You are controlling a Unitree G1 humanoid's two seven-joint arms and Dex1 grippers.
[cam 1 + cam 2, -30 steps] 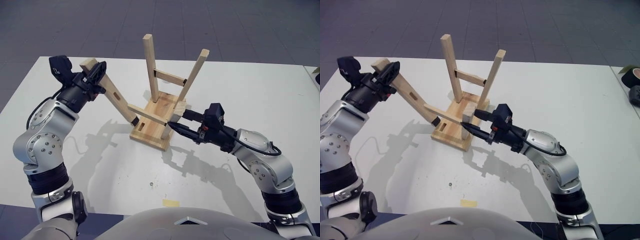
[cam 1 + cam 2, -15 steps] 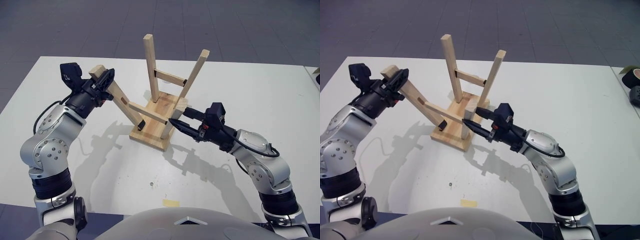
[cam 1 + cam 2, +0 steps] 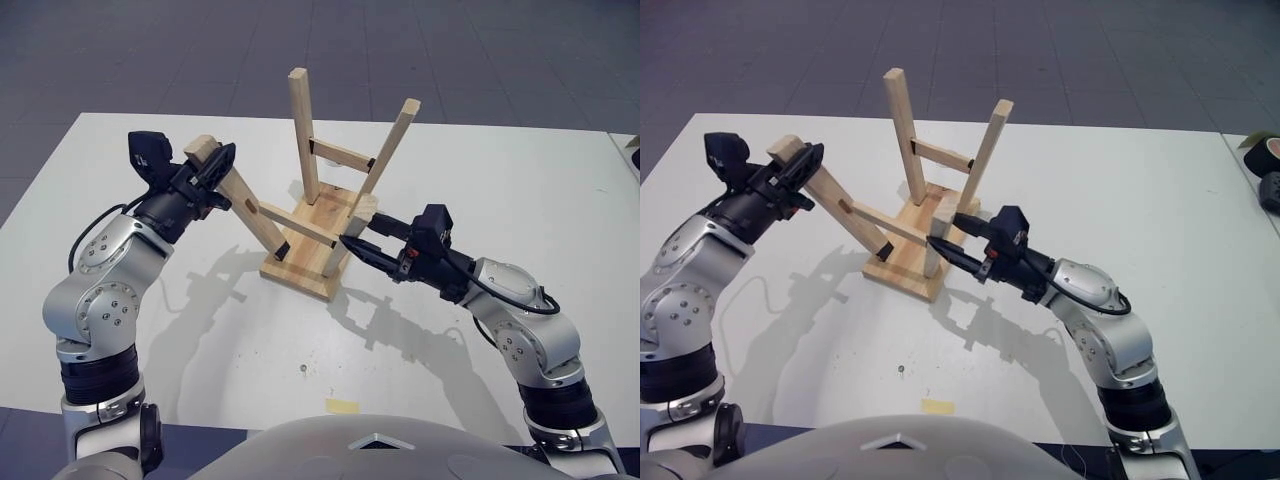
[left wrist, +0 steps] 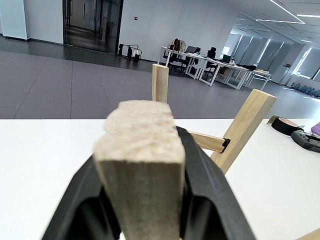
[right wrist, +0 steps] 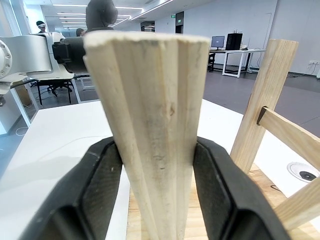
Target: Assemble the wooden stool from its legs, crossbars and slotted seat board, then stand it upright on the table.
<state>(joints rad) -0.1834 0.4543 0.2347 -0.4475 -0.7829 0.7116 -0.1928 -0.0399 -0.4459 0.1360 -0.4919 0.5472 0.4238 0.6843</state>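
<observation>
Left arm: silver-grey rounded shells are alternating with black joint bands. Small dark screws are ringing the elbow housing. A black cable is looping outside the forearm. The black wrist is carrying a boxy black camera module.

Left gripper: two matte black moulded fingers are showing hollowed faces.

Right arm: matching silver-grey shells and black bands are showing, with a thin black cable arching over the forearm.

Right gripper: black fingers are tapering to points, and a small red spot is showing behind them on the wrist.
</observation>
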